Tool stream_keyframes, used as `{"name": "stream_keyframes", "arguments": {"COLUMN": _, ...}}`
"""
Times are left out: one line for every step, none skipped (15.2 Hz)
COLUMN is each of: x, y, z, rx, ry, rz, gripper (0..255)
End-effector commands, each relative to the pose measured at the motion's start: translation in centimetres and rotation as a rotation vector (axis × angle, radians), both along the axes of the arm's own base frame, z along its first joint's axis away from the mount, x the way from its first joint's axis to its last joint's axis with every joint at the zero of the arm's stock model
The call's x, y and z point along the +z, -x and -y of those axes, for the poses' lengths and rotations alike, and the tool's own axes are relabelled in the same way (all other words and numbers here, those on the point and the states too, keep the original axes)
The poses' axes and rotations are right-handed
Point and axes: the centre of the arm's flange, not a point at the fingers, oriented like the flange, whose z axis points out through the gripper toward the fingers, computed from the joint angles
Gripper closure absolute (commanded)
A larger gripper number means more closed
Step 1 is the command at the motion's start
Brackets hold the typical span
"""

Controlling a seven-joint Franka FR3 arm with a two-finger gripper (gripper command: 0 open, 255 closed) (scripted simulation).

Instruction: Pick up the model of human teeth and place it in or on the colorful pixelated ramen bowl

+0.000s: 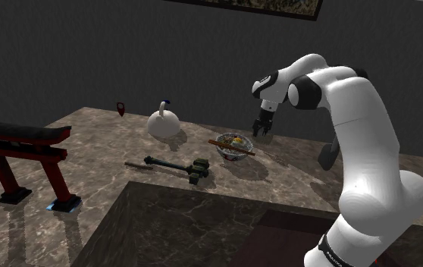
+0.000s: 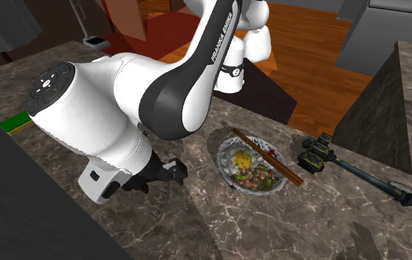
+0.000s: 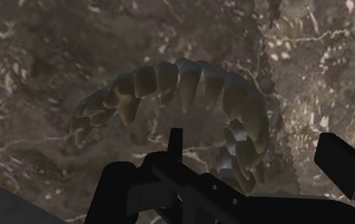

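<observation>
Brown stone counter (image 1: pixel 301 163) runs under the robot, with a dark wall behind it. The arm bends down so the pincer (image 1: pixel 264 132) points at the counter, just beside the bowl (image 2: pixel 221 159). I think it is there to get ready to grab. The bowl has bright food in it and sticks (image 2: pixel 265 154) across its top, so it sits ready for the drop. The teeth (image 3: pixel 189 83) lie flat on the stone in a curved row, right under the pincer and a little ahead of it. One end of the row reaches in between the two black fingers. The fingers stand apart and hold nothing.
</observation>
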Motion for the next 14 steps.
{"name": "stream_keyframes", "arguments": {"x": -0.11, "y": 0.02, "z": -0.02, "rx": 0.0, "ry": 0.0, "rz": 0.0, "gripper": 0}}
{"name": "stream_keyframes", "arguments": {"x": -0.11, "y": 0.02, "z": -0.02, "rx": 0.0, "ry": 0.0, "rz": 0.0, "gripper": 0}}
{"name": "stream_keyframes", "arguments": {"x": -0.11, "y": 0.02, "z": -0.02, "rx": 0.0, "ry": 0.0, "rz": 0.0, "gripper": 0}}
{"name": "stream_keyframes", "arguments": {"x": -0.11, "y": 0.02, "z": -0.02, "rx": 0.0, "ry": 0.0, "rz": 0.0, "gripper": 0}}
{"name": "stream_keyframes", "arguments": {"x": -0.1, "y": 0.01, "z": -0.02, "rx": 0.0, "ry": 0.0, "rz": 0.0, "gripper": 0}}
{"name": "stream_keyframes", "arguments": {"x": -0.1, "y": 0.01, "z": -0.02, "rx": 0.0, "ry": 0.0, "rz": 0.0, "gripper": 255}}
{"name": "stream_keyframes", "arguments": {"x": -0.1, "y": 0.01, "z": -0.02, "rx": 0.0, "ry": 0.0, "rz": 0.0, "gripper": 255}}
{"name": "stream_keyframes", "arguments": {"x": -0.1, "y": 0.01, "z": -0.02, "rx": 0.0, "ry": 0.0, "rz": 0.0, "gripper": 255}}
{"name": "stream_keyframes", "arguments": {"x": -0.1, "y": 0.01, "z": -0.02, "rx": 0.0, "ry": 0.0, "rz": 0.0, "gripper": 255}}
{"name": "stream_keyframes", "arguments": {"x": -0.1, "y": 0.01, "z": -0.01, "rx": 0.0, "ry": 0.0, "rz": 0.0, "gripper": 255}}
{"name": "stream_keyframes", "arguments": {"x": -0.1, "y": 0.02, "z": -0.01, "rx": 0.0, "ry": 0.0, "rz": 0.0, "gripper": 255}}
{"name": "stream_keyframes", "arguments": {"x": -0.1, "y": 0.02, "z": -0.01, "rx": 0.0, "ry": 0.0, "rz": 0.0, "gripper": 255}}
{"name": "stream_keyframes", "arguments": {"x": -0.1, "y": 0.02, "z": -0.01, "rx": 0.0, "ry": 0.0, "rz": 0.0, "gripper": 255}}
{"name": "stream_keyframes", "arguments": {"x": -0.1, "y": 0.02, "z": -0.01, "rx": 0.0, "ry": 0.0, "rz": 0.0, "gripper": 255}}
